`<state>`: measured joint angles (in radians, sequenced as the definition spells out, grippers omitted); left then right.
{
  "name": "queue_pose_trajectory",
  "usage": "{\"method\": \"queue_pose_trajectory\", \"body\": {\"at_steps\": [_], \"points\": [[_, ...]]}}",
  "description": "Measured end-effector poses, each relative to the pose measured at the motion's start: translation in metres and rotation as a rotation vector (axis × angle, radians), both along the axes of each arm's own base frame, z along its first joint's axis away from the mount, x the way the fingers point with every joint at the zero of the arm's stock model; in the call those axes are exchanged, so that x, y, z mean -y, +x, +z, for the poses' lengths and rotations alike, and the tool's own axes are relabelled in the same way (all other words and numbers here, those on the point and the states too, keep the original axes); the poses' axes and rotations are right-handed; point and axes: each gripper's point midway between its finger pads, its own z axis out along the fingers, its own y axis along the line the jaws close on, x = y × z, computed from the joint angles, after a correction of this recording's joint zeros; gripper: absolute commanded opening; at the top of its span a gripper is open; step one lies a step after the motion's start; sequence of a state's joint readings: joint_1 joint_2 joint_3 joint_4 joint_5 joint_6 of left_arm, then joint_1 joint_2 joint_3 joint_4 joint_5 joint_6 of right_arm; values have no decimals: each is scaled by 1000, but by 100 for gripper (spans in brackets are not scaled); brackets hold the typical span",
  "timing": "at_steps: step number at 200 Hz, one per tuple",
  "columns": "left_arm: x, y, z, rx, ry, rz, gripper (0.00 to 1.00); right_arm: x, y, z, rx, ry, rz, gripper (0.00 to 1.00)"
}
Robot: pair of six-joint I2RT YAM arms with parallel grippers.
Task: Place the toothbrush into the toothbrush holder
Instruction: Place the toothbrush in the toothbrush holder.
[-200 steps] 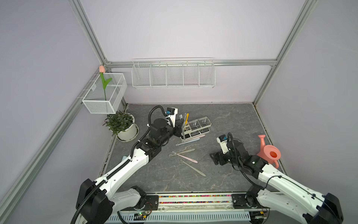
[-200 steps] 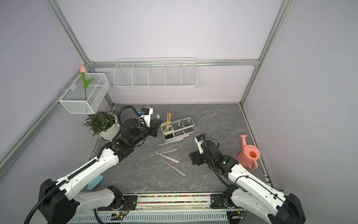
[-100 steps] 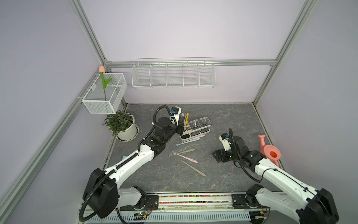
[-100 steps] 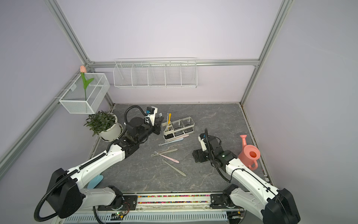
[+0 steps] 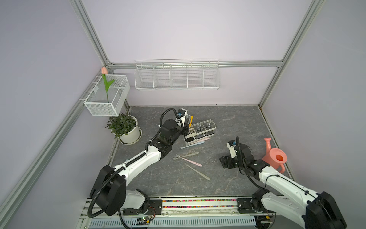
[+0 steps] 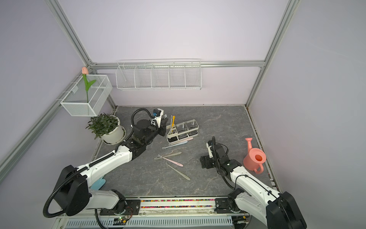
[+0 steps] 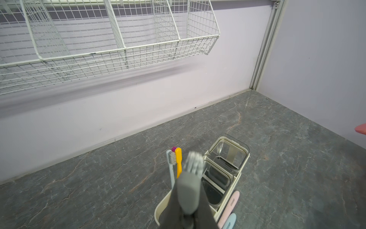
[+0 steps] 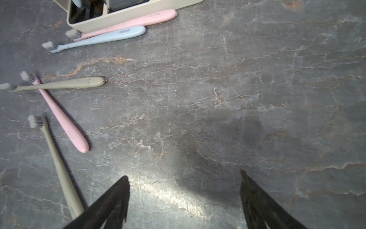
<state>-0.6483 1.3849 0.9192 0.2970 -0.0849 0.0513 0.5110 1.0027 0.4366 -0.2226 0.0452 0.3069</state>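
My left gripper [image 7: 188,215] is shut on a grey toothbrush [image 7: 189,192], whose bristles point up and away from the jaws. It is held just over the white compartment end of the cream toothbrush holder [image 7: 240,174]. A yellow toothbrush [image 7: 178,161] and a pale blue one [image 7: 171,172] stand in that compartment. In both top views the left gripper [image 5: 186,128] [image 6: 163,129] sits against the left end of the holder [image 5: 200,131] [image 6: 182,130]. My right gripper [image 8: 184,178] [image 5: 224,161] is open, low over bare table, right of the loose brushes.
A pink and a blue toothbrush [image 5: 195,141] lie along the holder's front. Three more [image 5: 188,159] lie mid-table. A pink watering can [image 5: 274,156] stands at the right, a potted plant [image 5: 124,126] at the left. Wire baskets [image 5: 176,76] hang on the walls.
My left gripper has moved slightly, still at the holder, with the toothbrush in it. The right arm has shifted slightly to the right, still open.
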Motion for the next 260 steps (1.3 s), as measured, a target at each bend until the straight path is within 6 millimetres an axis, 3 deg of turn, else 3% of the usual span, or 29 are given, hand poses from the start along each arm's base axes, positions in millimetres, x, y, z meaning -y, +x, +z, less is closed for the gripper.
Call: {"method": "queue_pose_trajectory", "body": {"at_steps": [19,108,174,260], "points": [[-1,3,-4,-1,14,15,0,3,1,0,30,7,-14,89],[-5,7,-4,18,38,42,0,29,14,34,281,22,-147,89],[5,20,3,33,31,42,0,36,15,29,292,4,-181,89],[18,37,-7,25,43,38,0,35,15,16,251,-21,-175,89]]}}
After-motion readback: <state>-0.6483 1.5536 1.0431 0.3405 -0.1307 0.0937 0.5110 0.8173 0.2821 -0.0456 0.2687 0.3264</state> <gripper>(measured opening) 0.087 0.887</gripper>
